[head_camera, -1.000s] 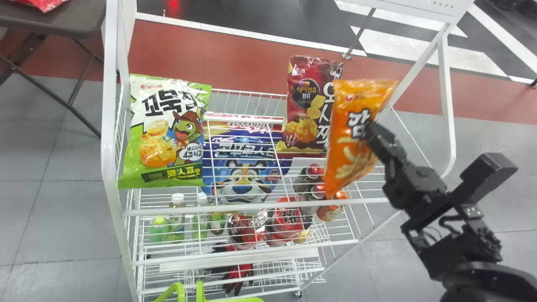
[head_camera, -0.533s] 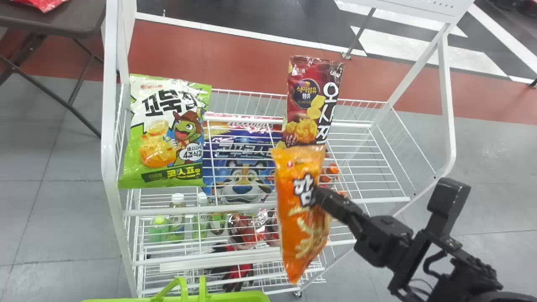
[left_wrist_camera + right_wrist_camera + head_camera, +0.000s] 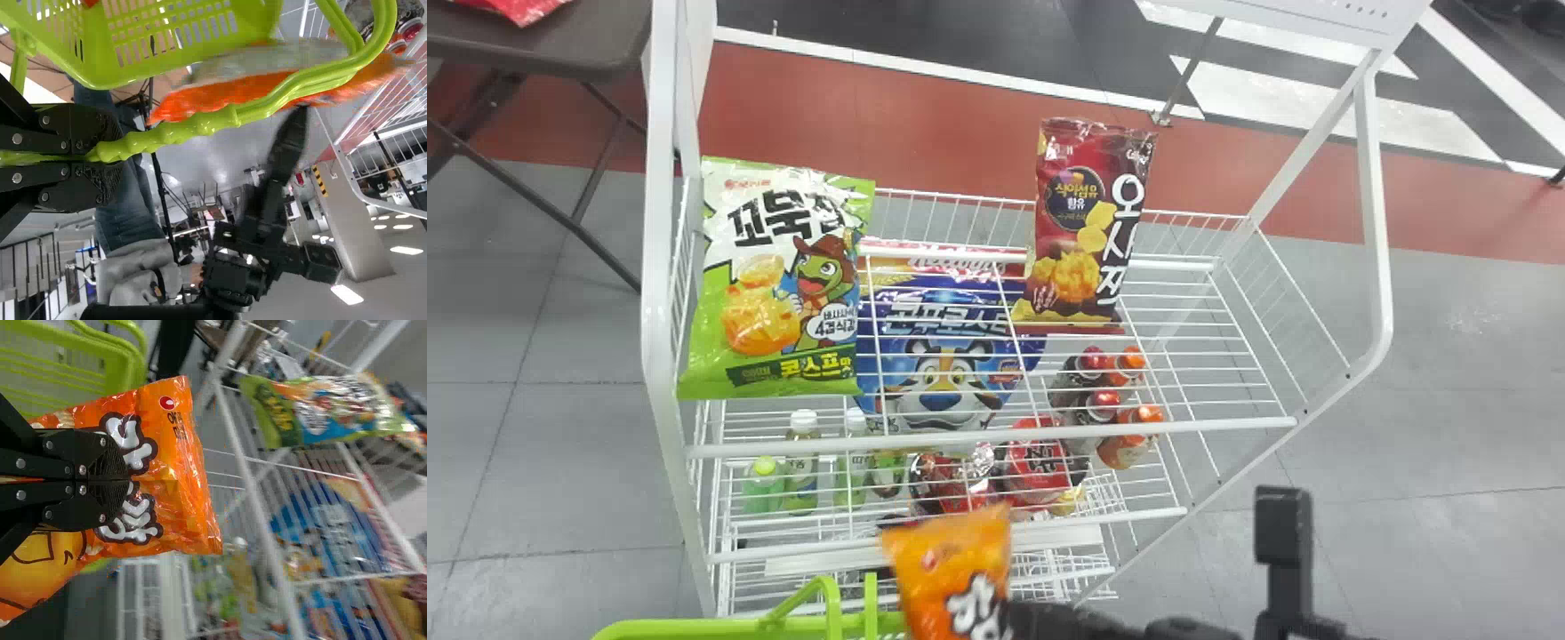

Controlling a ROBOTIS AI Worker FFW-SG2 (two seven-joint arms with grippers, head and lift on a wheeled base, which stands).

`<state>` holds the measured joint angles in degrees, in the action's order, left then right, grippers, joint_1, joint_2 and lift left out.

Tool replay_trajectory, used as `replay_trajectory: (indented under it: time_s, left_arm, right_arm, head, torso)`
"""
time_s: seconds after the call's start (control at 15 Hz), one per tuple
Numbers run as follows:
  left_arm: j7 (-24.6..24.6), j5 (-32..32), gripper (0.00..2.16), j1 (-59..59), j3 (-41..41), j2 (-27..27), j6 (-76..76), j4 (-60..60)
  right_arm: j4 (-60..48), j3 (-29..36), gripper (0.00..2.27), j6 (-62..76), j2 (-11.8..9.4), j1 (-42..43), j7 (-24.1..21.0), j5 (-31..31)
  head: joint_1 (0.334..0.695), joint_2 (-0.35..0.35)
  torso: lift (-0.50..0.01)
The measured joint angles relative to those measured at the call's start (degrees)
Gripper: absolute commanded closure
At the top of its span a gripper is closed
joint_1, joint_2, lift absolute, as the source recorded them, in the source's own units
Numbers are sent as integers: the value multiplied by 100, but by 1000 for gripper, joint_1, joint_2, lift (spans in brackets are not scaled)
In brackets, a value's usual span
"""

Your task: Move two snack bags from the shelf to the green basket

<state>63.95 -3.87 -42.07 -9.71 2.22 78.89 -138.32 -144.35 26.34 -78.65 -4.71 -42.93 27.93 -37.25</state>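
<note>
- Step in hand: transfer of the orange snack bag (image 3: 947, 549) to the green basket (image 3: 694, 629). Judged to be the carry phase, close to the release point.
- Right gripper (image 3: 125, 480): clenched on the orange snack bag, gripping it across its printed face. The bag is at the right-hand part of the green basket as the head view shows it. Whether the bag is fully over the opening cannot be told.
- Left gripper (image 3: 115, 157): closed around the handle (image 3: 267, 110) of the green basket, serving as the basket support.
- Remaining stock: the green-and-white snack bag (image 3: 783, 293) stands on the shelf (image 3: 960, 441), ahead of the green basket; the red snack bag (image 3: 1085, 222) stands ahead of the basket and farther to its right.
- Count: whether the orange bag is the first or second of the two cannot be determined; the basket floor is not visible well enough.
- Next move: align the bag inside the green basket's rim and clear of its handle, lower it, then release. Hold the basket steady during release.
- Caution: the bag may catch on the handle or rim. Excess grip pressure may crush the contents; early release may drop the bag outside the basket.
</note>
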Motion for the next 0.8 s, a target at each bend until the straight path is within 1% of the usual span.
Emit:
replay_trajectory:
  time_s: [0.2,0.4,0.6,0.8]
  left_arm:
    - [-17,1,2118,34,6,-13,0,23]
    - [-7,9,2118,61,-30,-35,0,46]
    - [3,9,2118,57,-56,-30,0,26]
    - [12,9,2118,46,-54,-27,3,9]
  right_arm:
    - [-142,-279,2250,-951,-3,-43,-9,-64]
    - [-5,-735,2250,-1085,-27,-69,-47,124]
    - [369,-1085,2250,-636,-71,-12,-176,472]
    - [850,-1244,2246,193,-221,64,-314,681]
  head:
    - [695,-350]
    - [695,-350]
    - [695,-350]
    - [695,-350]
  torso:
    - [-13]
    - [-13]
    - [-13]
    - [-13]
